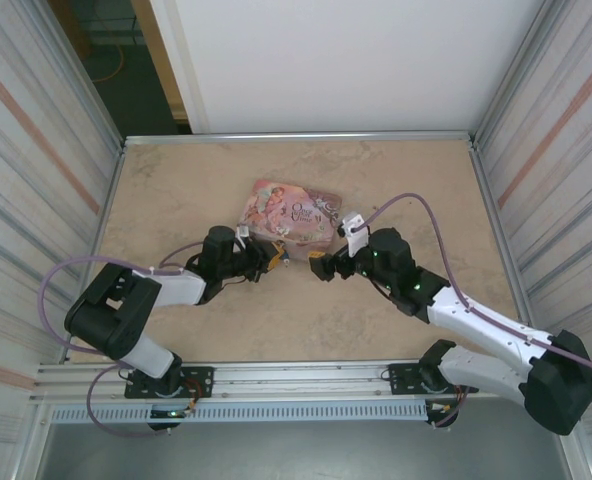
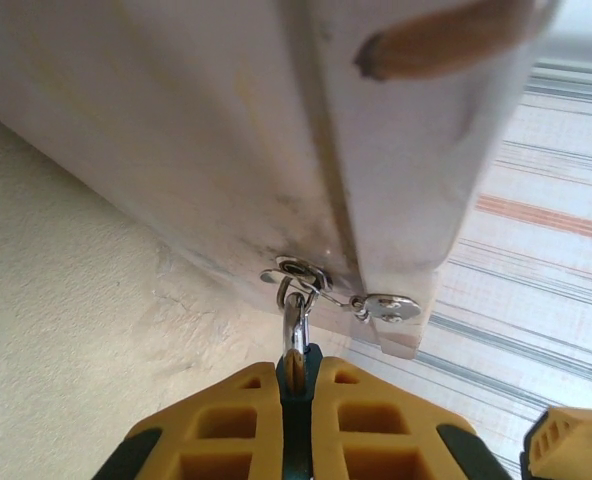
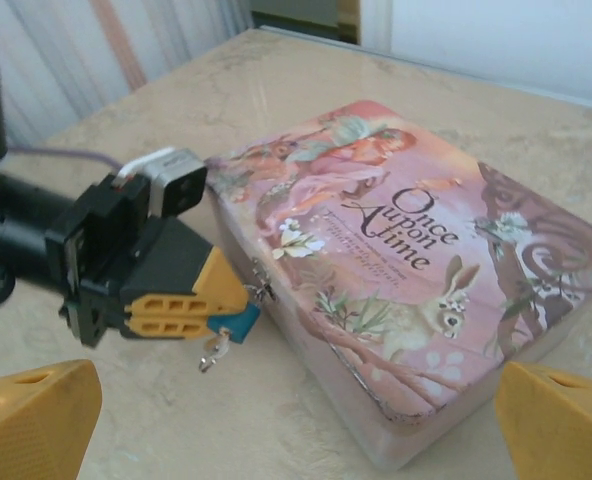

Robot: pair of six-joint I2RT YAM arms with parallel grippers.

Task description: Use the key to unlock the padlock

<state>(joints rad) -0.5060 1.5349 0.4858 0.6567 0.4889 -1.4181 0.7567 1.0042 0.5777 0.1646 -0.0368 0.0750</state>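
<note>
Blue padlock [image 3: 238, 322] on latch [image 2: 298, 268] of pink tin [image 3: 406, 250], key [image 3: 214, 350] hanging beneath; left gripper [image 2: 298, 372] clamped on padlock; right gripper [image 1: 324, 266] spread wide, empty, near the tin.

Beige table [image 1: 176, 190] bears a pink tin [image 1: 291, 212]

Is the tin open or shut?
Shut. The lid lies flat on the tin, and the padlock, held by the left hand, hangs through its clasp.
</note>
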